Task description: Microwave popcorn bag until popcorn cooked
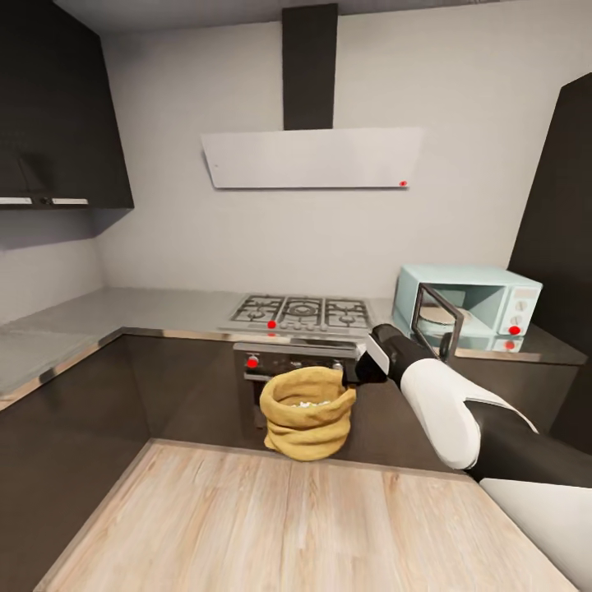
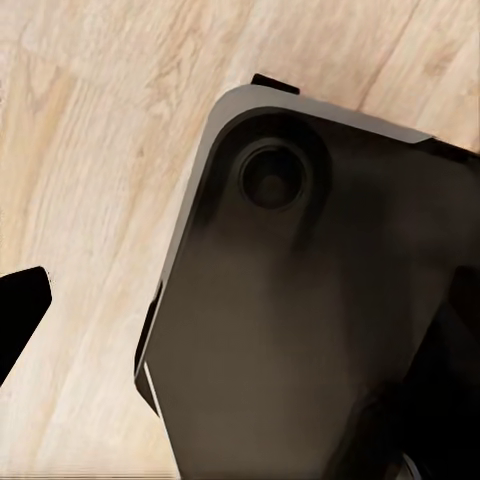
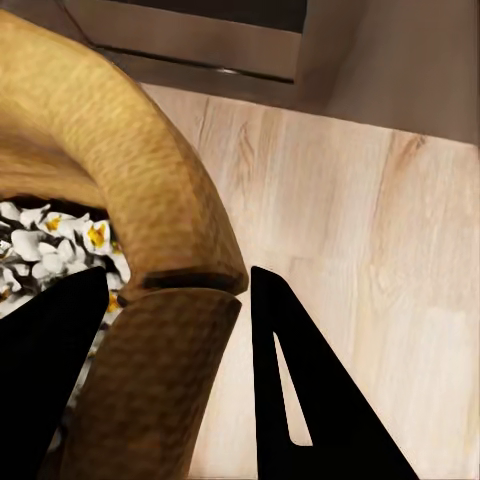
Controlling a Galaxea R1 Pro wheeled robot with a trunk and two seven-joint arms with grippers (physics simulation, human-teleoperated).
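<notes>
So the right gripper (image 3: 170, 300) has the popcorn bag (image 1: 307, 413) pinched by its rolled rim, one finger inside the sack and one outside, and the bag hangs in the air in front of the dark oven (image 1: 296, 362), below the front edge of the countertop (image 1: 164, 312) and above the wood floor (image 1: 247, 526). In the right wrist view you can see white and yellow puffed kernels inside the bag (image 3: 40, 240), so to me it looks like the heating part is already done and the popcorn is sitting in the sack. The microwave (image 1: 485, 300) sits at the right end of the countertop with its door (image 1: 436, 325) swung open. If anything is left, my guess is it's just setting the bag down somewhere sensible. Left gripper (image 2: 20, 310): only a dark fingertip shows over the floor next to the robot's own dark body, so I can't tell whether it's spread or pressed together.
</notes>
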